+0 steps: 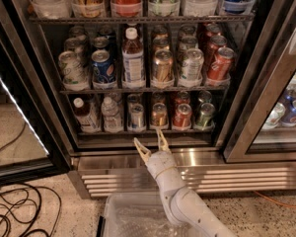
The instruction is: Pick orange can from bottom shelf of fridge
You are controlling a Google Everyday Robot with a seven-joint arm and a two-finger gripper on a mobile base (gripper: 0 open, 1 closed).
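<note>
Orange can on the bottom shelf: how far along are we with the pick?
Done: the fridge stands open. In hand: the gripper, open and empty, sits just below the bottom shelf, aimed up at the orange can, not touching it. Left: reach in, close on the can, draw it out.

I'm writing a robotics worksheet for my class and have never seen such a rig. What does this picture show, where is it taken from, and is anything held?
There is one camera view; its mounting is unknown, but it looks over the robot's single white arm toward a drinks fridge. The arm ends in a two-finger gripper, open and holding nothing, in front of the fridge's steel base, just below the bottom shelf. That shelf carries bottles and a row of cans; the orange can the robot should pick stands just above the gripper. A clear plastic bin lies on the floor beneath the arm.
</note>
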